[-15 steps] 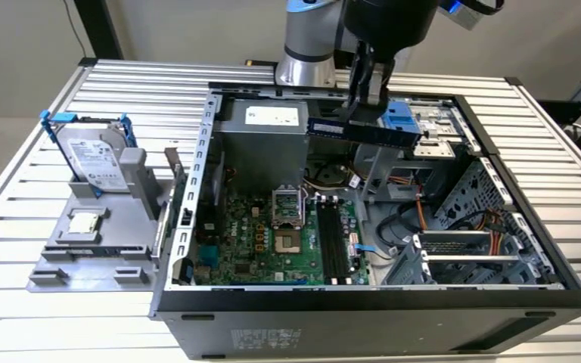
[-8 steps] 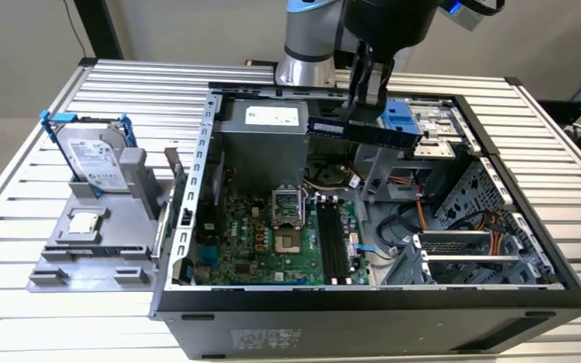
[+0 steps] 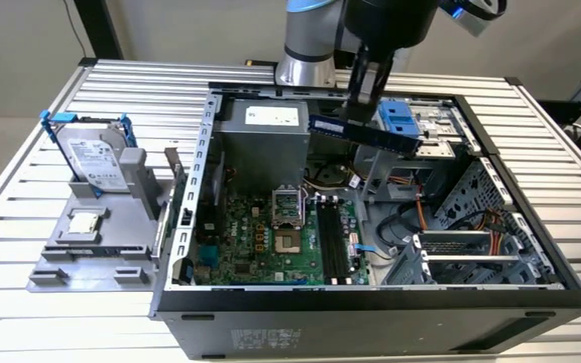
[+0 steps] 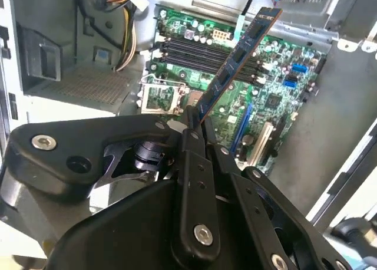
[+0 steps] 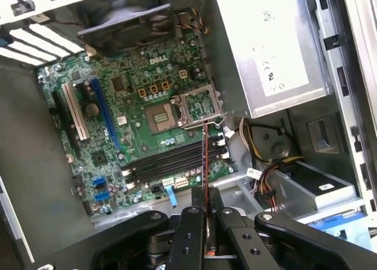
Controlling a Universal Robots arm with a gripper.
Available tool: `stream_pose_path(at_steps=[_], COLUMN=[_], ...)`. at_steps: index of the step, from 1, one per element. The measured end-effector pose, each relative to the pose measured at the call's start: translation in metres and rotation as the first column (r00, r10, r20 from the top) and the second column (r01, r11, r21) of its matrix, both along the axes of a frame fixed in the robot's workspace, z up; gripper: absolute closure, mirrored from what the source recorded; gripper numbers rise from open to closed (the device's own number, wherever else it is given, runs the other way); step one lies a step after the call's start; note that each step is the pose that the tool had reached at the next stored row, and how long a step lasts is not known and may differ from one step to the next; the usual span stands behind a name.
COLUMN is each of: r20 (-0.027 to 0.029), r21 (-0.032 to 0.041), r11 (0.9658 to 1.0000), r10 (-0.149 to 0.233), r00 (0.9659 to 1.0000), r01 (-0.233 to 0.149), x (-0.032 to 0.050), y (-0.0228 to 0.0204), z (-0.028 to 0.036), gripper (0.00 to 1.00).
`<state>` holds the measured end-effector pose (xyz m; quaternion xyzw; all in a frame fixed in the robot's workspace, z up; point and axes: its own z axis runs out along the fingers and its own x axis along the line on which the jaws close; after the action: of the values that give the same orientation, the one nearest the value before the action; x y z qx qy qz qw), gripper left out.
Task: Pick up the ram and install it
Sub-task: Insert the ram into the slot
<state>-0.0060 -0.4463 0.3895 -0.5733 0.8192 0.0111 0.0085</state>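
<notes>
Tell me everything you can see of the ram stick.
The ram is a long, narrow, flat dark circuit board with a row of dark chips along its face. It is off the motherboard, held in the air above the open case, slanting in the exterior view. The tool is shut on it near its middle; the rest juts out free, touching nothing else. In the first wrist view it shows edge-on.
</notes>
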Motion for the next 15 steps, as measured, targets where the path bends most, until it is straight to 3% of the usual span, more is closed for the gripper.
stream_pose_path(at_steps=[4, 8, 12, 15], r20=[0.0, 0.0, 0.0, 0.0], r21=[0.0, 0.0, -0.0001, 0.0], r11=[0.9974, 0.9895, 0.9765, 0.9631], r10=[-0.071, -0.145, -0.216, -0.269], r00=[0.9974, 0.9895, 0.9765, 0.9631], r01=[0.071, 0.145, 0.216, 0.269], x=[0.0, 0.0, 0.0, 0.0], y=[0.0, 0.0, 0.0, 0.0], z=[-0.0002, -0.0006, -0.0011, -0.0015], gripper=[1.0, 1.0, 1.0, 1.0])
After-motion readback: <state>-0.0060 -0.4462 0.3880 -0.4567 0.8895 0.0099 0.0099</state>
